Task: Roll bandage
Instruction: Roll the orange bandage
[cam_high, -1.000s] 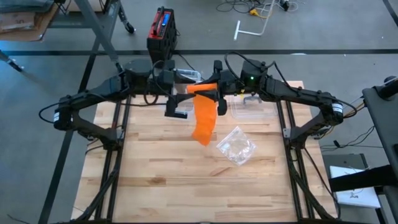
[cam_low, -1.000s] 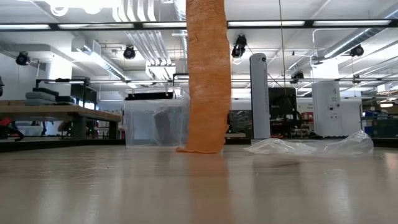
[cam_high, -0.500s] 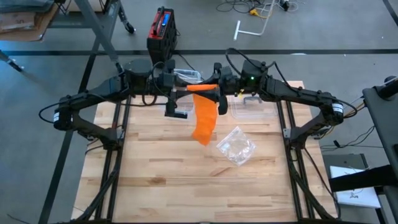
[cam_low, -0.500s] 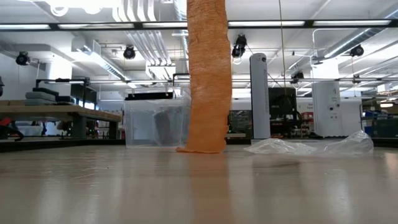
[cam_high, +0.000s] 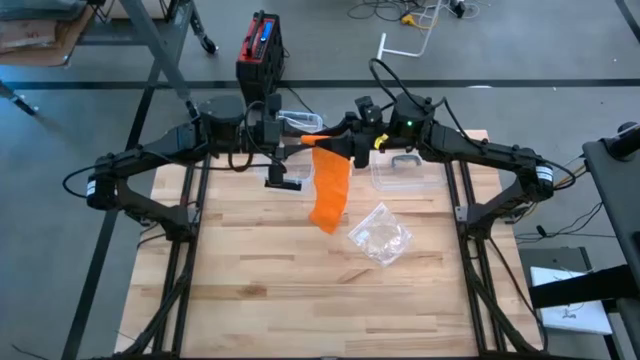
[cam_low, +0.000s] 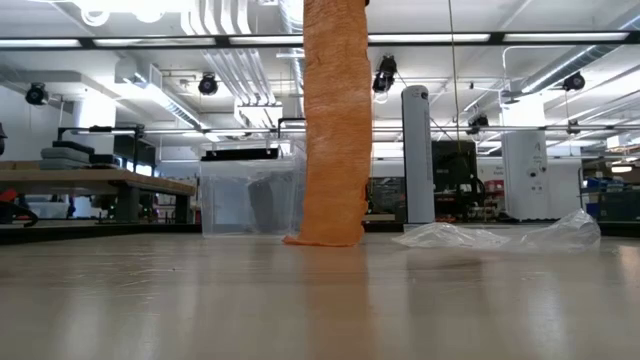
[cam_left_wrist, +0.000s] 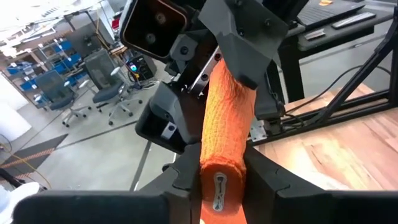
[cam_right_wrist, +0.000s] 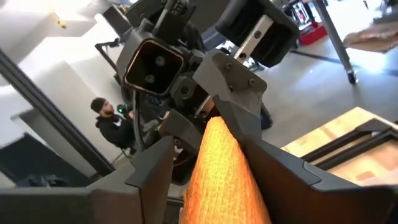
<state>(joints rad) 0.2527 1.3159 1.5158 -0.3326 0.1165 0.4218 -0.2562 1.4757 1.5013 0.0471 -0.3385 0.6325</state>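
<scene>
Above the table (cam_high: 250, 280), the left hand (cam_left_wrist: 219, 180) apparently pinches the orange bandage (cam_high: 329, 188).

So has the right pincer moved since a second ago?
Yes. In the high view the right pincer has turned in place.

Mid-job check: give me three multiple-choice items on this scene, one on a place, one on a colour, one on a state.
1. Where does the bandage's free end rest?
A. On the table
B. In the clear box
C. On the plastic bag

2. What colour is the bandage?
A. White
B. Orange
C. Blue

3. How is the left gripper?
A. Open, clear of the bandage
B. Resting on the table
C. Shut on the bandage

Answers: 1 A, the low view shows its end lying on the table. 2 B, orange in every view. 3 C, its fingers press both sides of the roll.
</scene>
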